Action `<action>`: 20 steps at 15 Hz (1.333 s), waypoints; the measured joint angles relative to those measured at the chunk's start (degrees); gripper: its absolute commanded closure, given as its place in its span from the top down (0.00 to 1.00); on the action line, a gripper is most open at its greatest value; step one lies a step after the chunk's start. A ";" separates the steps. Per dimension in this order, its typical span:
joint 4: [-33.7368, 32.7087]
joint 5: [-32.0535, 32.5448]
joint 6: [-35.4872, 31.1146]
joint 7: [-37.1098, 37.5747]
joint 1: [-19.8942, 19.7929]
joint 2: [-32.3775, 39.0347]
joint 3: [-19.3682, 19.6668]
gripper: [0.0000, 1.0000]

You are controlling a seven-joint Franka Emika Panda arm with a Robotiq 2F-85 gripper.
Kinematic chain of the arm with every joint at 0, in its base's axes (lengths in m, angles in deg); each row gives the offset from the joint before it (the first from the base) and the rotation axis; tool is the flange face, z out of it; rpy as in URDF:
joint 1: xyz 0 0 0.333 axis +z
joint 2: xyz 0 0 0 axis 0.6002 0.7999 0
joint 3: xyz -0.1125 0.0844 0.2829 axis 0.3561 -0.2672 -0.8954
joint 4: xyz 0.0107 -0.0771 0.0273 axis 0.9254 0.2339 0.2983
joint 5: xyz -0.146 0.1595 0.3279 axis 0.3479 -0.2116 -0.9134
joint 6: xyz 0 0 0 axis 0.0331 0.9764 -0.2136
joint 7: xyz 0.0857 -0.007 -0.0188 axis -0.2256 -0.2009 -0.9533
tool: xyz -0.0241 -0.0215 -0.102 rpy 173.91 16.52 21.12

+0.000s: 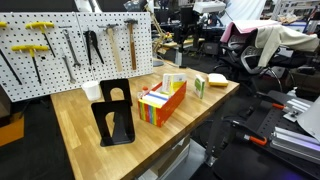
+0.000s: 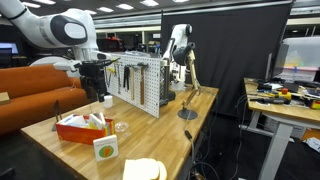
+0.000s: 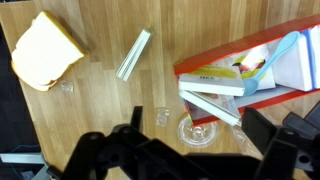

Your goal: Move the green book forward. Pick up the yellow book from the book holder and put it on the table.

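The green book [image 1: 200, 86] stands upright on the table [image 1: 85, 108] just past the end of the book holder [image 1: 163, 102], a long orange box with a striped end. In the wrist view the book [image 3: 133, 55] shows edge-on, and the book holder [image 3: 262, 52] holds several small books, one with yellow on it [image 3: 250, 68]. In an exterior view the green cover [image 2: 105, 150] faces the camera in front of the book holder [image 2: 78, 129]. My gripper [image 3: 185, 150] is open and empty, hanging above the table beside the holder [image 2: 97, 95]. It is visible in the pegboard exterior view.
A yellow and white pad-like thing [image 3: 45, 50] lies near the table corner beyond the green book [image 2: 145, 170]. A clear plastic lid [image 3: 198, 130] lies under my gripper. A black bookend stand [image 1: 115, 115] and a tool pegboard [image 1: 70, 45] are behind the holder.
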 measured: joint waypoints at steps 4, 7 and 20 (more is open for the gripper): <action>-4.06 0.05 0.21 -3.65 0.76 5.46 -1.86 1.00; -5.23 -1.29 0.11 -10.15 1.03 8.45 -2.82 1.00; -5.48 -6.63 0.02 -42.70 0.59 12.28 -4.14 1.00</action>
